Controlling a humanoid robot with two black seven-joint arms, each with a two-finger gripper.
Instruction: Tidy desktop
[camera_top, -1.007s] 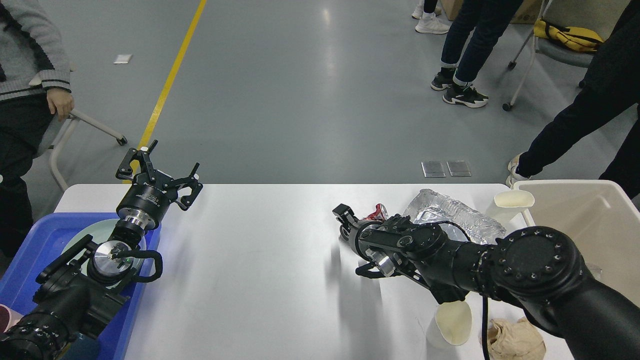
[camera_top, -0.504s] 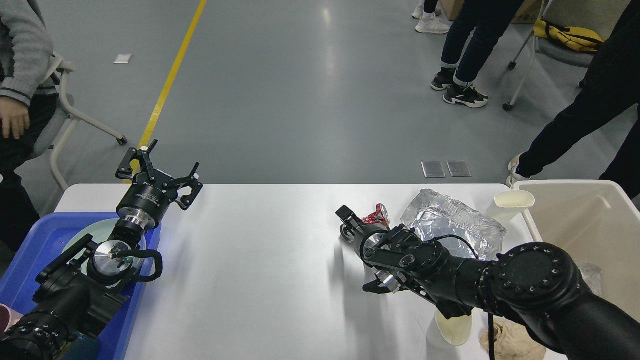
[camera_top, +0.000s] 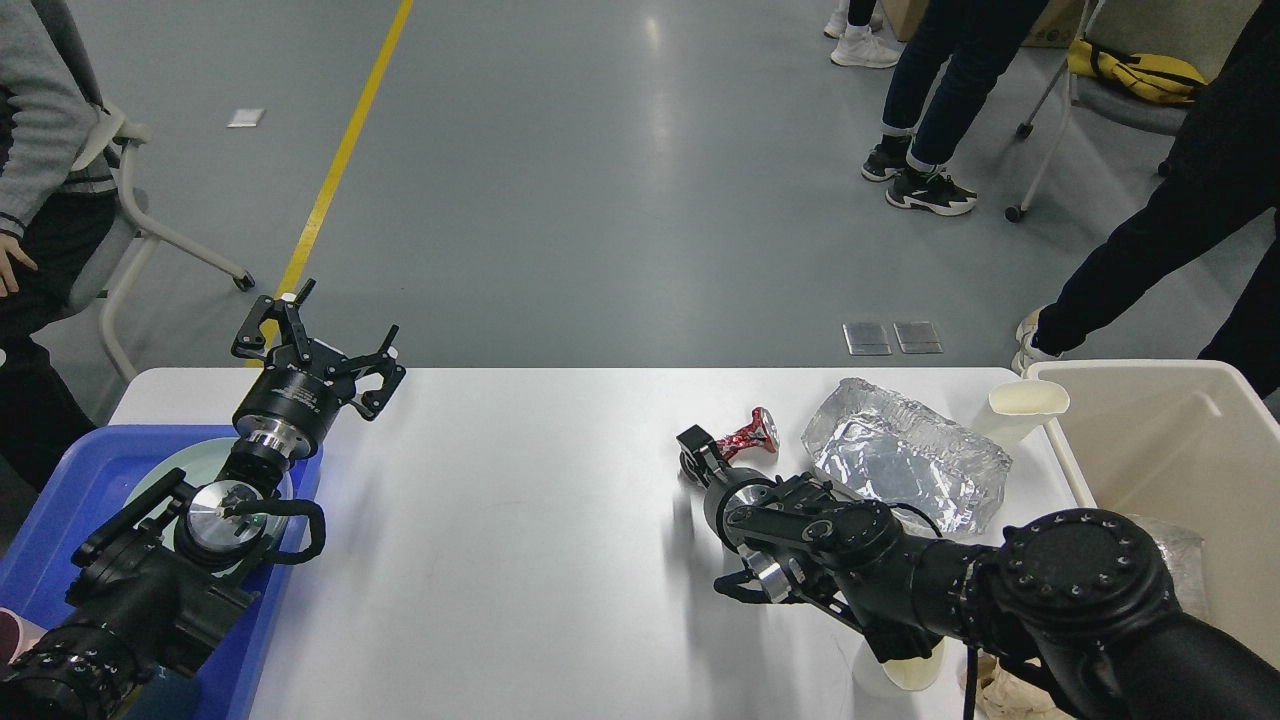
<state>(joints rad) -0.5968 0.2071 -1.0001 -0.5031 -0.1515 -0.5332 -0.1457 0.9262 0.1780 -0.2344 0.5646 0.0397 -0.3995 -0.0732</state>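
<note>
Left gripper (camera_top: 318, 345): jaws gaping apart, holding nothing.
Right gripper (camera_top: 697, 455): seen end-on beside crushed red can (camera_top: 745, 434); jaws' state is staying unclear.
Tabletop (camera_top: 520, 520): arms are hiding parts.

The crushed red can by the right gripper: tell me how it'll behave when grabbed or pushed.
The can is squashed thin at its waist, so it is probably empty and light. Lying on its side on the glossy desktop, it may skid or swivel rather than roll straight when nudged. Its creased metal could buckle further under the right gripper, so a firm squeeze may deform it.
</note>
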